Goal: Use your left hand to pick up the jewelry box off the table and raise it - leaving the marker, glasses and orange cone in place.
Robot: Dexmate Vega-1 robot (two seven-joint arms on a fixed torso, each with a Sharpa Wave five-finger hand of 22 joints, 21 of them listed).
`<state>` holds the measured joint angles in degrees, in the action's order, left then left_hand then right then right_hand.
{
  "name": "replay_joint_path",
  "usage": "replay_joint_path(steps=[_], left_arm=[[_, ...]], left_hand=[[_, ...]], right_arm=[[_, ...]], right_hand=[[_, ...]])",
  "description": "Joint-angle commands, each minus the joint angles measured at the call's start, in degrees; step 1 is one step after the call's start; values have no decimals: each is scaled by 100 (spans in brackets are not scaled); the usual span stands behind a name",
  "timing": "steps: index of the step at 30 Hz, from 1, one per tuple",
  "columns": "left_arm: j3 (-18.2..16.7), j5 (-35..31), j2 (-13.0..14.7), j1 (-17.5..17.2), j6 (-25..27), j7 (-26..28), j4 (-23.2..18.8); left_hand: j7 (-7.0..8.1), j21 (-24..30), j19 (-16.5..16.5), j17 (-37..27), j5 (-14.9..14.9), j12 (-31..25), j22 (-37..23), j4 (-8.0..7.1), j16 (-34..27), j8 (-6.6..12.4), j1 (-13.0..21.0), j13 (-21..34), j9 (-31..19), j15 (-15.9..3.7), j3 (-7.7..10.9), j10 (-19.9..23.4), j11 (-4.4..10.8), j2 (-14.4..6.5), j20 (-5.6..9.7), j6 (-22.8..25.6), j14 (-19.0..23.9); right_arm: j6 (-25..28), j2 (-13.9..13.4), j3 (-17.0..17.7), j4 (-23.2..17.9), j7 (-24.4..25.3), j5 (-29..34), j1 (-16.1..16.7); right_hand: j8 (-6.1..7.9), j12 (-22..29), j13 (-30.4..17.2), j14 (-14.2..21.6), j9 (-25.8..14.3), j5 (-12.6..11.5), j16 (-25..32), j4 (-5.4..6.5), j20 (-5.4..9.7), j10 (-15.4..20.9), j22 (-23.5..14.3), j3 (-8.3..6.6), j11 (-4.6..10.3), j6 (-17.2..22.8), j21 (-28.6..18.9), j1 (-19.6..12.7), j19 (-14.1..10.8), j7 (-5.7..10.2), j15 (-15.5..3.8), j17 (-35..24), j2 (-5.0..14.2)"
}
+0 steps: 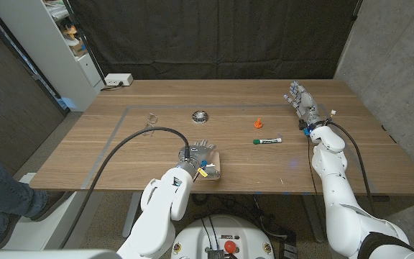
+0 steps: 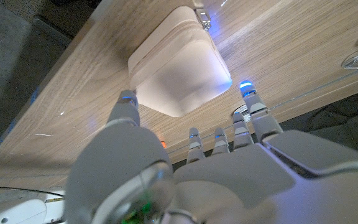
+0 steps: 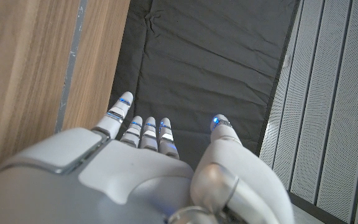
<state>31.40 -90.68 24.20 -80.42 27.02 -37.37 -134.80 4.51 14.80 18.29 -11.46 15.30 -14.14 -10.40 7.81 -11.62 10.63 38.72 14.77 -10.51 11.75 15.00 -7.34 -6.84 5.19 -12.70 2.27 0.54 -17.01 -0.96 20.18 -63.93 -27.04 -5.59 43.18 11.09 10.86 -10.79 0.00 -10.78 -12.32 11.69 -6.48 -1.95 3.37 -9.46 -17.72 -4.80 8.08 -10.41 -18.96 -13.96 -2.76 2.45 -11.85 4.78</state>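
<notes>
Left robot hand [image 2: 185, 168] spread, empty, over box [image 2: 179, 62] at lower-centre tabletop [image 1: 121, 155] edge. Right robot hand [image 1: 302, 101] open, empty. Risk: fingers nudge box off edge.

bare tabletop [image 1: 121, 155] around jewelry box [image 1: 213, 165], marker [image 1: 267, 141] well apart

A wooden table [image 1: 106, 155] carries everything, with a faint grey rectangle outlined on its top. A small round metallic object [image 1: 200, 116] sits near the middle toward the back, the glasses [image 1: 150, 119] lie to its left, and an orange cone [image 1: 259, 123] stands to its right with the green-and-white marker [image 1: 267, 141] lying just in front of it. Close to the near edge, the white jewelry box [image 2: 179, 62] rests on the wood with its lid closed.
</notes>
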Motion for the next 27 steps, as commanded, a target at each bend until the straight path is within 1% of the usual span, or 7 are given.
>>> replay_joint_path(steps=[1, 16, 27], left_arm=[[59, 13, -32, 114, 35, -180, 99], [160, -11, -111, 286, 109, -405, 287], [204, 2, -146, 403, 124, -653, 344]], left_hand=[[8, -30, -24, -7, 14, 3, -9, 2, 28, 45, 65, 30, -28, 26, 2, -50, -7, -4, -6, 28, -46], [15, -61, -44, -7, 10, -2, -9, 0, 26, 53, 84, 32, -28, 27, 3, -48, -7, -22, -6, 47, -50], [7, -88, -57, -8, 6, -15, -11, 5, 16, 71, 123, 33, -27, 21, 14, -21, -10, -51, -6, 98, -37]], right_arm=[[-39, -22, 4, 85, -1, 1, -32], [-48, -44, 2, 124, 19, 4, -77], [-36, -35, 41, -9, 20, -25, 3]], right_hand=[[16, 46, -23, 25, -21, -14, 10, -17, -30, 20, -27, -5, 19, -11, -45, 37, -13, 43, 45, -15, -23], [16, 44, -23, 25, -21, -13, 10, -19, -35, 16, -27, -3, 20, -10, -44, 40, -7, 49, 45, -15, -24], [16, 43, -23, 22, -21, -13, 8, -20, -37, 13, -26, -1, 20, -9, -44, 43, -7, 49, 49, -15, -27]])
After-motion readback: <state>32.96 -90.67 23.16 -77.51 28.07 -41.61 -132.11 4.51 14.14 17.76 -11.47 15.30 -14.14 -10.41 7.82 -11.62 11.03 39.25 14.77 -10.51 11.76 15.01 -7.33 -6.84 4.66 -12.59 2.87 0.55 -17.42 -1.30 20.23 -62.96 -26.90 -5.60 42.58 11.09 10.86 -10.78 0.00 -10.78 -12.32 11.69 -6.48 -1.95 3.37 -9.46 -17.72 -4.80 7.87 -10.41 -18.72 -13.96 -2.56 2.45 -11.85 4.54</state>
